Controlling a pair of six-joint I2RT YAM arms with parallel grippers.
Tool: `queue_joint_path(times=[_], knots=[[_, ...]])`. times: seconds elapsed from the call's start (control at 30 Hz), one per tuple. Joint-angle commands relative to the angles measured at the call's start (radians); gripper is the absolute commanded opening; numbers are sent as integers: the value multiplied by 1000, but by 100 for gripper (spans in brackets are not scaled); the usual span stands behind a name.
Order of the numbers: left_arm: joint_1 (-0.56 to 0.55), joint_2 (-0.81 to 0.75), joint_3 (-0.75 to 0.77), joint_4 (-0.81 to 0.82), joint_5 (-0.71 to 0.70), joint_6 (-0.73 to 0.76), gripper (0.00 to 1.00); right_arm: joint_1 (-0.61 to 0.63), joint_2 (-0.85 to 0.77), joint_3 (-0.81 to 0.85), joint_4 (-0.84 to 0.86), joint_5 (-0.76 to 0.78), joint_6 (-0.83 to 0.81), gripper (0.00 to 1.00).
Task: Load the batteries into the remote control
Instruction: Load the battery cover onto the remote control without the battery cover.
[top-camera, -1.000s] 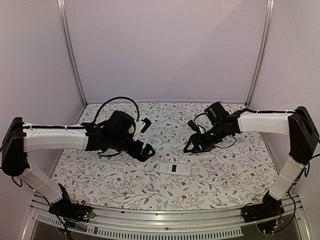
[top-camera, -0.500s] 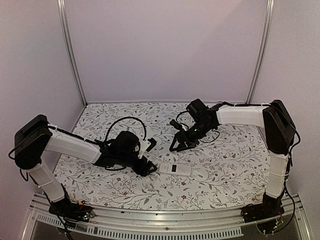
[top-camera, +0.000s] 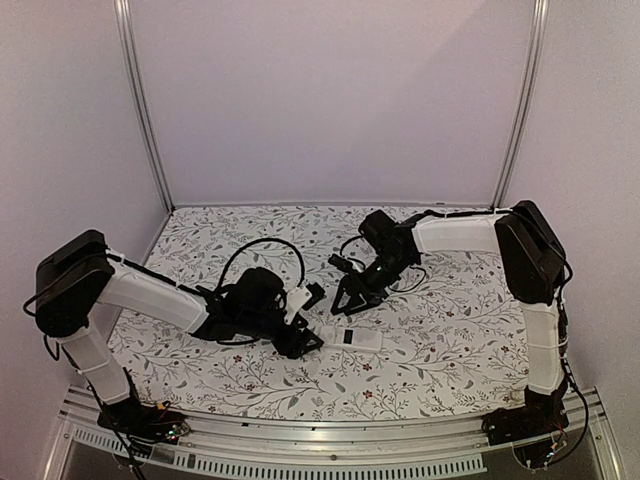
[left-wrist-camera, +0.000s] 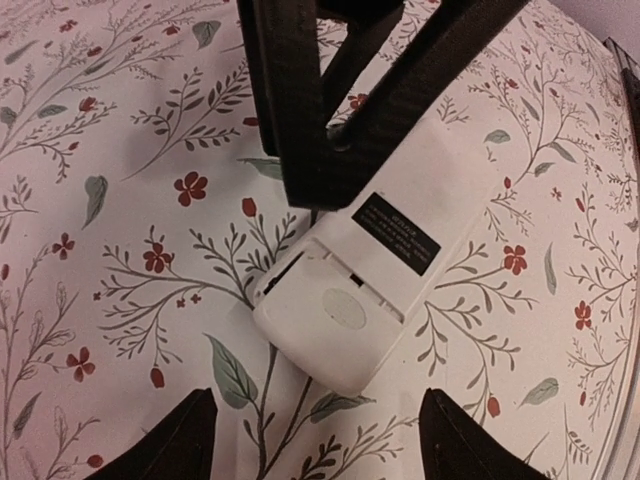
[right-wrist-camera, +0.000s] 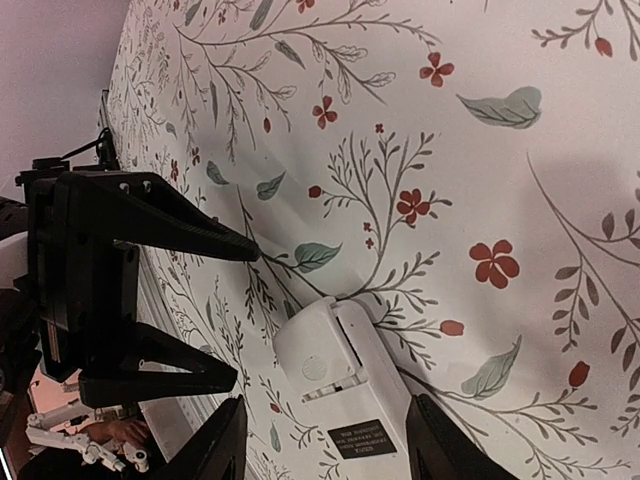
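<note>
Left gripper (left-wrist-camera: 318, 425), right gripper (right-wrist-camera: 328, 425) neared remote control (left-wrist-camera: 345, 300) — wrist views show label (left-wrist-camera: 396, 229).

Remote control (top-camera: 357, 339) back-up on floral-printed table (top-camera: 455, 335)

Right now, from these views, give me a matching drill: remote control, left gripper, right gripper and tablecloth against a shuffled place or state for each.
Things:
1. remote control
2. left gripper
3. right gripper
4. tablecloth

Place or state:
A. floral print with red flowers
B. open, at the remote's left end in the top view
C. white back up, lying flat
D. open, just behind the remote in the top view

Pairs: 1-C, 2-B, 3-D, 4-A
</note>
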Motion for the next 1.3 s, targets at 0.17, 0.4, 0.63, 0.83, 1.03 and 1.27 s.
queue_joint_path(times=[0.17, 0.4, 0.63, 0.83, 1.03, 1.27], knots=[[-44, 107, -26, 124, 5, 55, 67, 26, 56, 14, -30, -2, -25, 54], [-44, 129, -18, 145, -7, 62, 61, 26, 80, 25, -40, -2, -33, 51], [-44, 129, -10, 140, -5, 69, 52, 26, 98, 30, -47, -5, -40, 48], [-44, 134, 6, 125, 6, 76, 47, 26, 109, 30, -47, -8, -44, 46], [-44, 131, 12, 120, 13, 81, 44, 26, 114, 31, -47, -13, -47, 44], [-43, 126, 24, 111, 13, 85, 40, 27, 114, 33, -51, -18, -51, 44]])
